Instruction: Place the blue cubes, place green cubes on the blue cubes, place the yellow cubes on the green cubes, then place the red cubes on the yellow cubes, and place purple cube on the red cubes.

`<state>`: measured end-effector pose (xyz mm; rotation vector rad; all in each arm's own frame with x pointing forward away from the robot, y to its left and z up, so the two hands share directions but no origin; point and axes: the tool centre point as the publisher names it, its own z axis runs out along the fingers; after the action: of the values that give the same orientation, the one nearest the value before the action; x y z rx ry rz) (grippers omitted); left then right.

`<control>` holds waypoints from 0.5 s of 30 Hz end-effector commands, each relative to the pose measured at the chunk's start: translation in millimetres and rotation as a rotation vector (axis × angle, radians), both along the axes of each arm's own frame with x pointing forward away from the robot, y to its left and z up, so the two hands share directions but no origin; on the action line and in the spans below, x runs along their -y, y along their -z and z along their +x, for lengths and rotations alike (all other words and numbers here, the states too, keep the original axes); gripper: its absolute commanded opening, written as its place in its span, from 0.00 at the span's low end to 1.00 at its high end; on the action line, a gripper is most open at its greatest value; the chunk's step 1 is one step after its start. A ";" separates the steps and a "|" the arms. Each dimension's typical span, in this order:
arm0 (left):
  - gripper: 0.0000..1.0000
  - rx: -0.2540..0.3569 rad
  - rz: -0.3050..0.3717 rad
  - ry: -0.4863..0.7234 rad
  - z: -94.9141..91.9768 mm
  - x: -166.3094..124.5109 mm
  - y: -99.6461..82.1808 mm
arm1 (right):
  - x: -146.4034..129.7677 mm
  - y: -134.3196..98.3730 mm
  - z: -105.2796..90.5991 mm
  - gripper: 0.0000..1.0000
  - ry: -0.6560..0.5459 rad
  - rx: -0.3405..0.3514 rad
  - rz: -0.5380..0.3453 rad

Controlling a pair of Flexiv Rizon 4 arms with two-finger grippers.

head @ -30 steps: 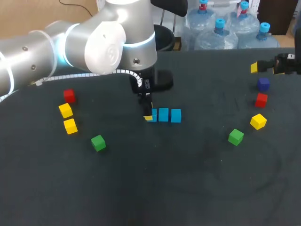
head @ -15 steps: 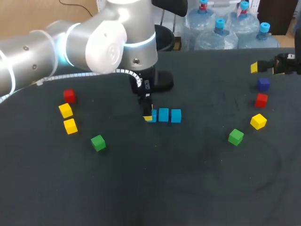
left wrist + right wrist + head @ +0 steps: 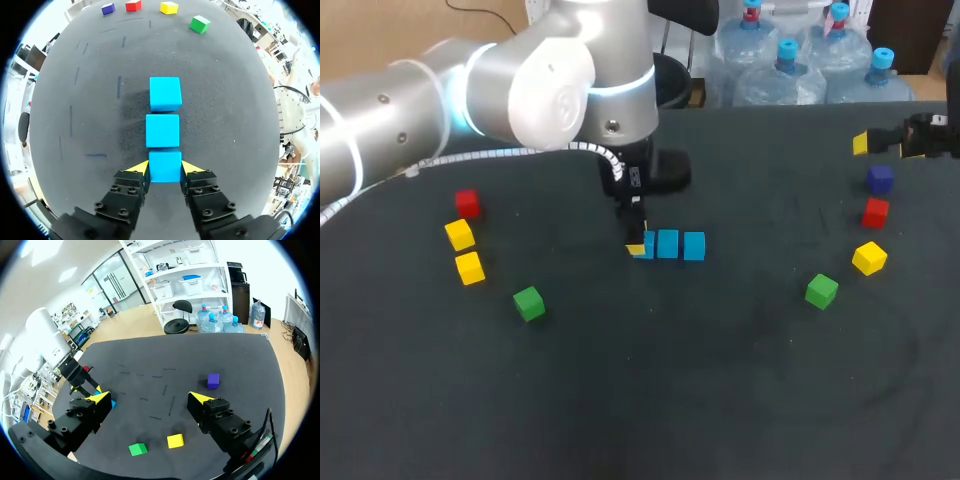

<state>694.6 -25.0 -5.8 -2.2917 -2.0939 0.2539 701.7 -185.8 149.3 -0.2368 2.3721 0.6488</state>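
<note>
The nearest blue cube of a row of 3 is gripped from 2 sides by the left hand. The row runs straight ahead of this hand on the tabletop. The right hand is spread wide, well apart.

counter: dark charcoal, pretty much black, with a few faint lighter scuff streaks
blue cubes: all three the same bright cyan, plain faces
green cubes: grassy green, both of em
yellow cubes: three, solid sunny yellow
red cubes: two, flat red
purple cube: deep violet, kinda bluish
left end effector: black body, yellow tips
right end effector: same deal, black with yellow tips
left arm: glossy silver-white, pale blue glowing rings
</note>
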 end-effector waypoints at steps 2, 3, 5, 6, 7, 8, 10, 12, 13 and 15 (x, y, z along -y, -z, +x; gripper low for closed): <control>0.22 -0.004 0.003 0.000 2.6 0.9 0.5 | 0.0 -0.4 -0.5 1.00 0.001 0.000 -0.002; 0.21 -0.004 0.003 0.000 2.6 0.9 0.5 | 0.0 -0.4 -0.5 1.00 0.001 0.000 -0.002; 0.20 -0.003 0.003 0.000 2.5 0.7 0.7 | 0.0 -0.4 -0.5 1.00 0.001 0.000 -0.002; 0.18 -0.002 0.003 0.000 2.5 0.7 0.7 | 0.0 -0.4 -0.5 1.00 0.001 0.000 -0.002; 0.17 -0.002 0.003 0.000 2.5 0.7 0.8 | 0.0 -0.4 -0.5 1.00 0.001 0.000 -0.002; 0.17 -0.002 0.003 0.000 2.5 0.6 0.8 | 0.0 -0.4 -0.5 1.00 0.001 0.000 -0.002; 0.17 -0.001 0.004 0.001 2.6 0.5 0.8 | 0.0 -0.4 -0.5 1.00 0.001 0.000 -0.002; 0.18 0.000 0.004 0.001 2.6 0.4 0.7 | 0.0 -0.4 -0.5 1.00 0.001 0.000 -0.002; 0.19 0.000 0.005 0.002 2.6 0.4 0.7 | 0.0 -0.4 -0.5 1.00 0.001 0.000 -0.002; 0.44 -0.018 0.013 0.016 1.5 0.9 1.1 | 0.0 -0.4 -0.5 1.00 0.001 0.000 -0.002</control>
<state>693.5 -24.3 -6.4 -2.2945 -2.0830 0.2530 701.7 -185.8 149.3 -0.2368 2.3721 0.6488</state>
